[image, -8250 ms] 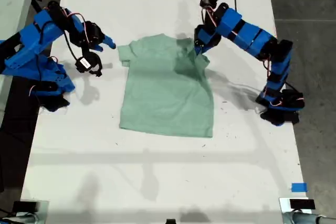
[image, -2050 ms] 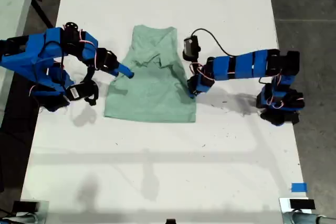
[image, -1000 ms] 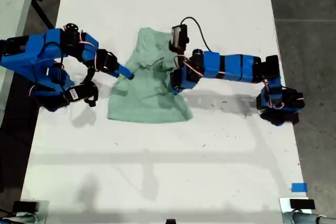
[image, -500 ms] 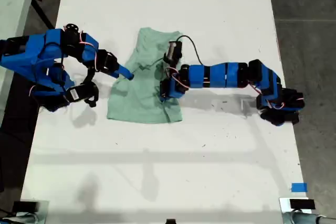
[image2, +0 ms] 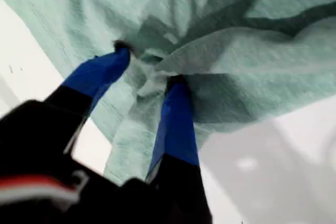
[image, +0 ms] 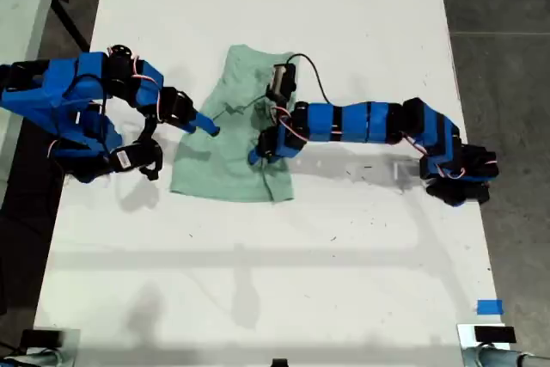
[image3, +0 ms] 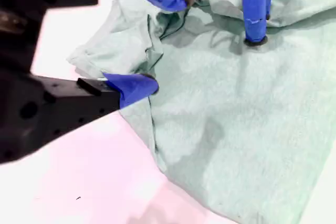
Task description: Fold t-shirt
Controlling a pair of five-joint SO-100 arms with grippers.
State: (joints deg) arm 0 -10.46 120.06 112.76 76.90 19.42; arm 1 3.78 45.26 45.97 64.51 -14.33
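The white tabletop (image: 258,281) carries the small pale mint-green cloth t-shirt (image: 225,169) toward the exterior view's left of centre. It is partly folded in at one side, still broad, somewhat slimmer than eight seconds ago. Over the folded side lies my second gripper (image: 258,156), jaws half open. One fingertip (image3: 143,84) touches the creased edge. Half a second ago it sat a little further toward the exterior view's right. Beyond it, my first gripper (image2: 149,66) pinches a pucker of the cloth. The hem corner below it has slid slightly toward the exterior view's left.
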